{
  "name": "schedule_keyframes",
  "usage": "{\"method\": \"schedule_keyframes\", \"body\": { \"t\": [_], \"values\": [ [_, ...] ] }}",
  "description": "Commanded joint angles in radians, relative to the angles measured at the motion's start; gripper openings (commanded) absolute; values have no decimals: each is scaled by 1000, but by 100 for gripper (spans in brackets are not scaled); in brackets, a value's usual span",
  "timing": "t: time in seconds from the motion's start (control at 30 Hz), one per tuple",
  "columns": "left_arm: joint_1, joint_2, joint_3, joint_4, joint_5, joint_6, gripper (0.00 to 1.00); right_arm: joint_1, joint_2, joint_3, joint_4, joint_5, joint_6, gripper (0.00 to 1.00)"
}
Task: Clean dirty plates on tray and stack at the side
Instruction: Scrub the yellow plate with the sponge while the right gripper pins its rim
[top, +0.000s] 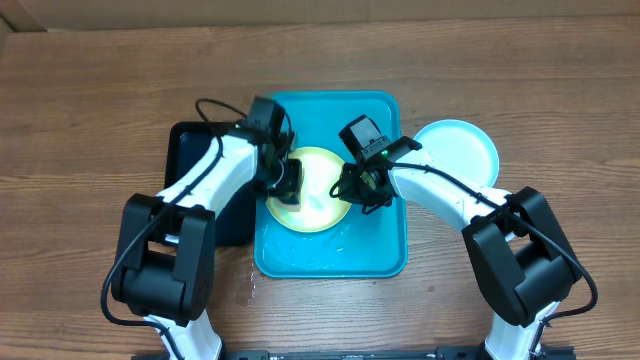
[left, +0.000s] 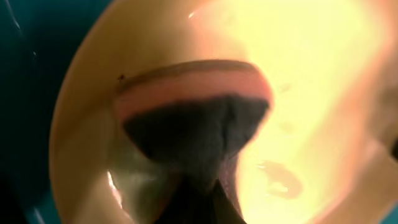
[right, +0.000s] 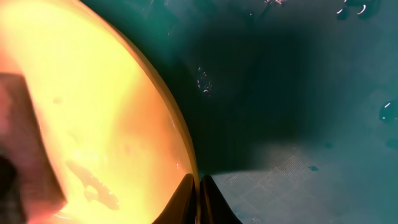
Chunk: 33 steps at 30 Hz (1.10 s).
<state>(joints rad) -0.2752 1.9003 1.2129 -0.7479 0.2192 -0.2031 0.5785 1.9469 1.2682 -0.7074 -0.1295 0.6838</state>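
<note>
On the wooden bench (top: 80, 100), a small black tray (top: 190, 165) sits furthest left, partly under the left arm and touching the side of the turquoise tray (top: 380, 250). The left end effector (top: 286, 184) is lowered over the left part of the yellow-green plate (top: 318, 208), which lies flat inside the turquoise tray, near its middle. In the left wrist view its dark fingers (left: 208, 202) meet at the base of what looks like a sponge (left: 193, 118), with a pink layer above a dark scouring face. They seem clamped on it, and it is pressed against the plate's left part. A small smudge shows on the plate just right of the sponge. The tray floor around the plate is wet, with droplets and a thin film of water. The right end effector (top: 362, 190) is at the plate's right edge, and in the right wrist view its fingers (right: 186, 196) are drawn together, pinching the rim. Further right, off the tray, a light blue plate (top: 458, 150) lies on the bench just beside the tray's upper right corner.
</note>
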Motion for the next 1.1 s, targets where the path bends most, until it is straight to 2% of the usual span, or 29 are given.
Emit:
{"method": "schedule_keyframes", "body": {
  "t": [0.0, 0.07, 0.3, 0.37, 0.5, 0.57, 0.77, 0.87, 1.07],
  "values": [
    [-7, -3, -79, 60, -66, -39, 6, 10, 0, -5, 3, -3, 1, 5],
    [-7, -3, -108, 88, -25, -64, 7, 10, 0, -5, 3, -3, 1, 5],
    [-8, -3, -126, 174, 368, -62, 6, 10, 0, -5, 3, -3, 2, 5],
    [-7, -3, -123, 210, 437, -62, 8, 10, 0, -5, 3, -3, 1, 5],
    [11, -3, -71, 252, 541, -63, 4, 10, 0, -5, 0, -3, 1, 5],
    [27, -5, -19, 216, 544, -63, 4, 10, 0, -5, 0, -3, 1, 5],
    [70, -5, 211, -19, 497, -31, 4, 10, 0, -5, 0, -3, 1, 5],
    [65, -5, 262, -90, 354, -29, 4, 10, 0, -5, 0, -3, 1, 5],
    [1, -4, 230, -134, 37, -29, 4, 10, 0, -5, 3, -3, 1, 5]
  ]
}}
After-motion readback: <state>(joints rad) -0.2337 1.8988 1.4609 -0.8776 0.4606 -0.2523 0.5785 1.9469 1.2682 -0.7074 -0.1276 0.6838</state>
